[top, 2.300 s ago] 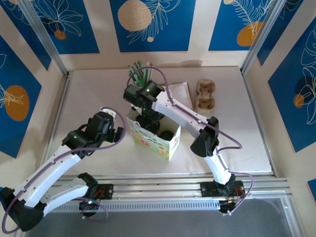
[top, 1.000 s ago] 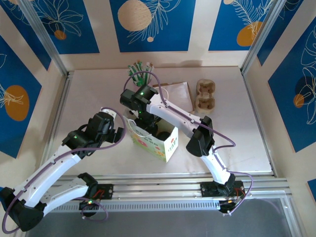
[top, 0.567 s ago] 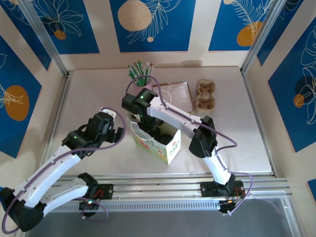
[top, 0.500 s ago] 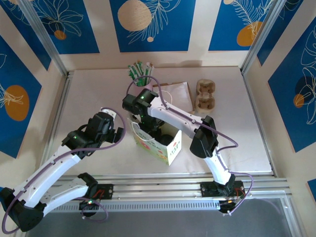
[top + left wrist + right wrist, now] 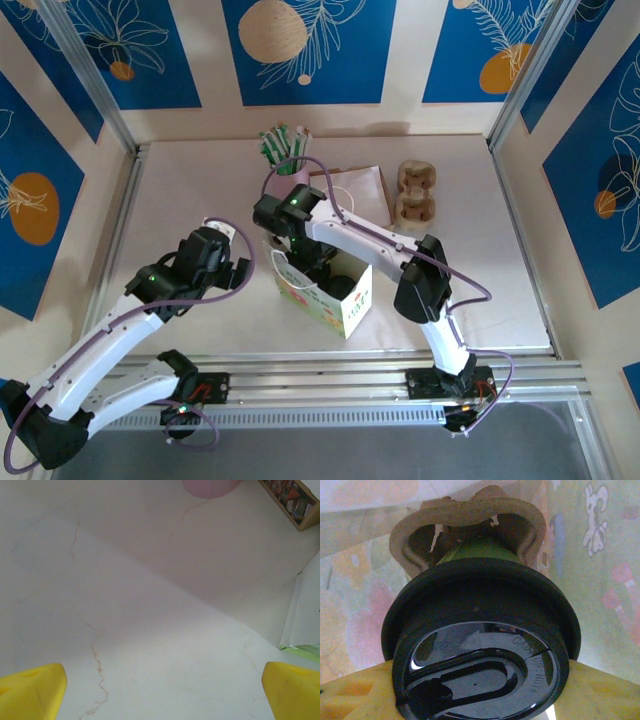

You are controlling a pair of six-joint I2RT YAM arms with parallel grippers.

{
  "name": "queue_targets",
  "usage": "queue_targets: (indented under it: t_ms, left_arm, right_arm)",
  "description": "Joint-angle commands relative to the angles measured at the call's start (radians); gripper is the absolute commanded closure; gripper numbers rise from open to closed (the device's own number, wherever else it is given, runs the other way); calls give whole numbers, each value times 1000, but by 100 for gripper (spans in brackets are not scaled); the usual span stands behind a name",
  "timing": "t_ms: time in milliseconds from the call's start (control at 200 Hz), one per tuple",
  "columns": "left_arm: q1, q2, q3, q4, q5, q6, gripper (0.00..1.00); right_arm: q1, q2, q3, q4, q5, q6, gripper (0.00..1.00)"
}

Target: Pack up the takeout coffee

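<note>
Inside the paper bag [image 5: 345, 303] the right gripper [image 5: 482, 692] clasped the takeout coffee [image 5: 475, 551] at its lid [image 5: 485, 605], the cup apparently seated in a pulp carrier [image 5: 465, 511]. The wise move was to let go gently, then rise straight. The left gripper [image 5: 160, 692] gaped wide beside the bag.

Blue leaf-print wall panels [image 5: 330, 60], pale veined tabletop [image 5: 180, 200], aluminium rail [image 5: 330, 372] in front

Seen from above-behind the bases, pale marbled tabletop [image 5: 180, 200] is shared with close, low left wrist, floral paper bag [image 5: 335, 305] with right wrist, point-blank on round black plastic lid [image 5: 480, 645].
</note>
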Motion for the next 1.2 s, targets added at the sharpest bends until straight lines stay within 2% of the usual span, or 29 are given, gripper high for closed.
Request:
queue_targets:
  t_ms: [0,350,1195]
  left_arm:
    - [12,-14,-10,-1,4,9,0]
    - [12,-11,-10,0,4,10,0]
    - [12,-7,-10,1,6,12,0]
  right_arm:
    - [5,9,-56,-41,-25,27,34]
    - [6,-5,-119,0,-27,41,34]
    - [7,-13,-117,9,-5,49,27]
